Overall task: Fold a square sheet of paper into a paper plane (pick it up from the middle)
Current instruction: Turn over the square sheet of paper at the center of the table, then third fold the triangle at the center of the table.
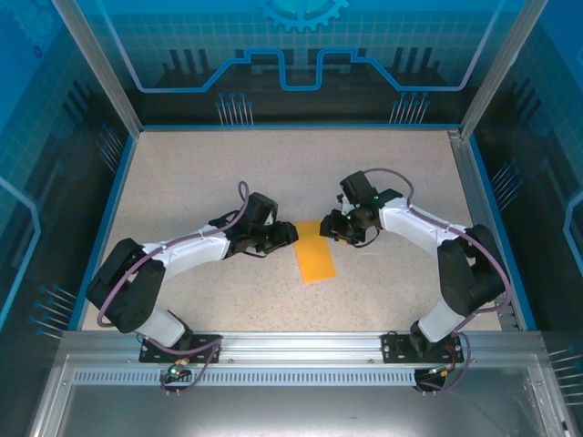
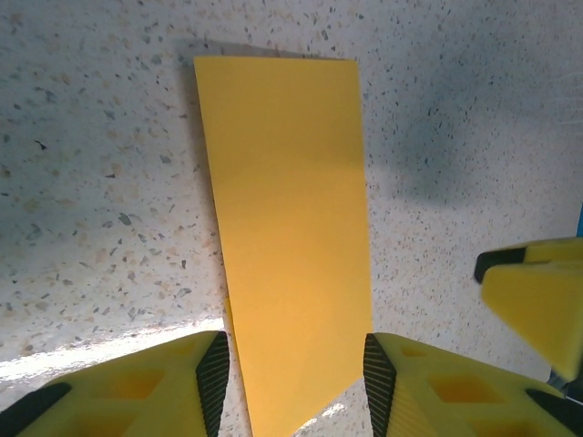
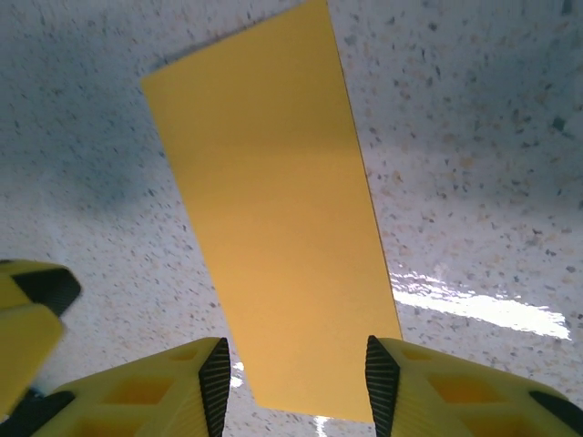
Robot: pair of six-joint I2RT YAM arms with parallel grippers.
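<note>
Here, your left pincer (image 2: 293, 373) and right pincer (image 3: 293, 373), both spread apart, straddle the folded orange paper (image 1: 316, 252). It lies flat.

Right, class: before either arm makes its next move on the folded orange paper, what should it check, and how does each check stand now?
1. Square sheet of paper folded to a narrow rectangle, lying flat on the table: ok.
2. Layers lined up, no loose edge showing: ok.
3. Left gripper open, paper framed between its fingers: ok.
4. Right gripper open, paper framed between its fingers: ok.
5. Grippers apart from each other: ok, though close.
6. Fingertips touching the paper: cannot tell.
</note>
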